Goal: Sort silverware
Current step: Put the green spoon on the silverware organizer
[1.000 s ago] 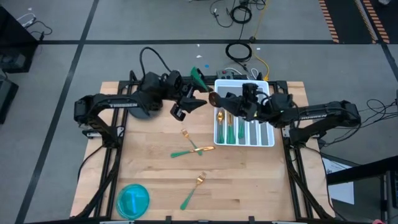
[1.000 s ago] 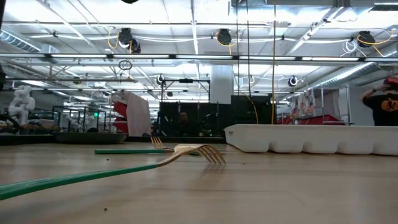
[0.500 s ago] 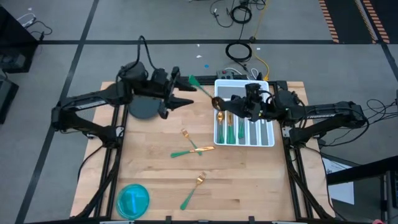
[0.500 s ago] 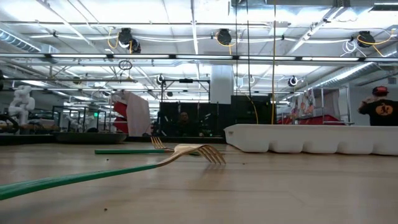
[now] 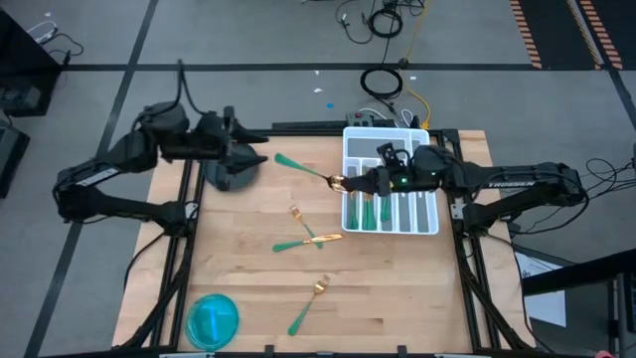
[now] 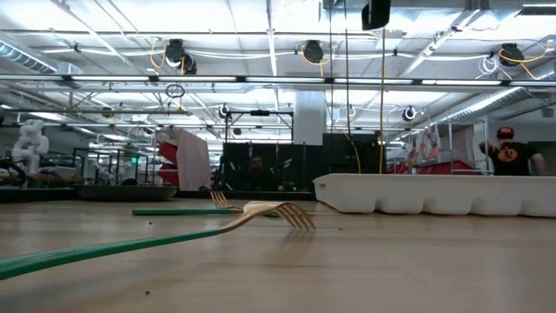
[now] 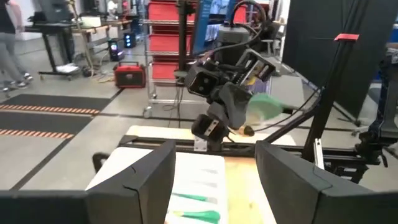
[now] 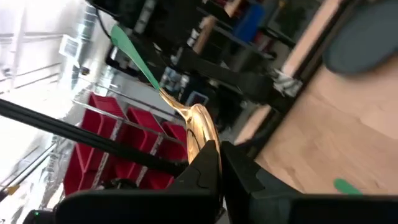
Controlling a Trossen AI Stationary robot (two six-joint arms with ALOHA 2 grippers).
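Silverware: a gold-headed, green-handled spoon (image 5: 310,171) hangs beside the white compartmented tray (image 5: 429,226), bowl pinched by the right gripper (image 5: 348,183). Left gripper (image 5: 256,157), spread, waits beyond. Next: lower it into its compartment.

Two forks (image 5: 300,231) clutter mid-table; bare wood (image 5: 397,288) below the tray (image 5: 429,225) is open.

The tray (image 5: 425,225) sat at the table's (image 5: 397,298) back right, cutlery in its compartments; the dark plate (image 5: 231,176) back left; two forks (image 5: 298,242) and a knife lay between, nearer the front.
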